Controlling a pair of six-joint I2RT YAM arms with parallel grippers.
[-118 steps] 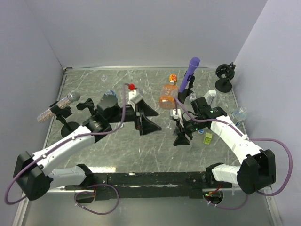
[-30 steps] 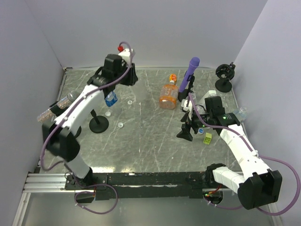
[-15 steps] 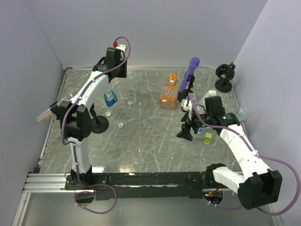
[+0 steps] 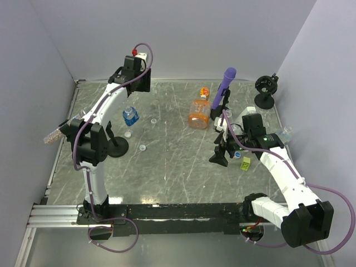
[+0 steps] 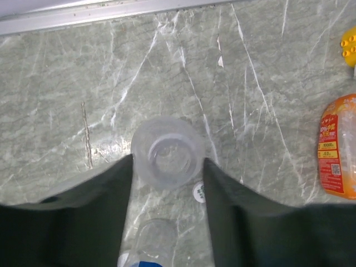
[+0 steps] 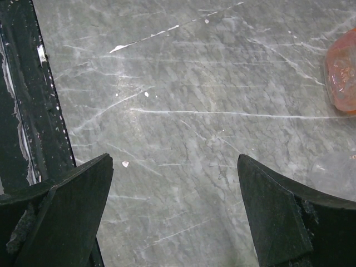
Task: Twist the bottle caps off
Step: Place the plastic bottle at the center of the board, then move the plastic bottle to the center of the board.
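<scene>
**Left fingers straddle a clear cap; right fingers spread over bare table**

Top external: The left gripper [image 4: 135,80] is raised high at the far left of the grey marbled table [image 4: 178,167]. Under it stands the clear plastic bottle with a blue label [image 4: 130,115], with a small white round cap [image 4: 153,119] just beside it. The right gripper [image 4: 221,151] is raised too, near the squarish orange plastic bottle [image 4: 198,113].

Left wrist: The left gripper [image 5: 168,161] is partly open. A clear round plastic cap [image 5: 168,153] fills the gap and meets both fingers [image 5: 83,222]. Cannot tell whether it is clamped. The blue-label bottle [image 5: 147,245] lies below, between the fingers.

Right wrist: The right gripper [image 6: 173,167] is spread wide and holds nothing. The orange bottle [image 6: 342,72] lies beyond its right finger.
</scene>
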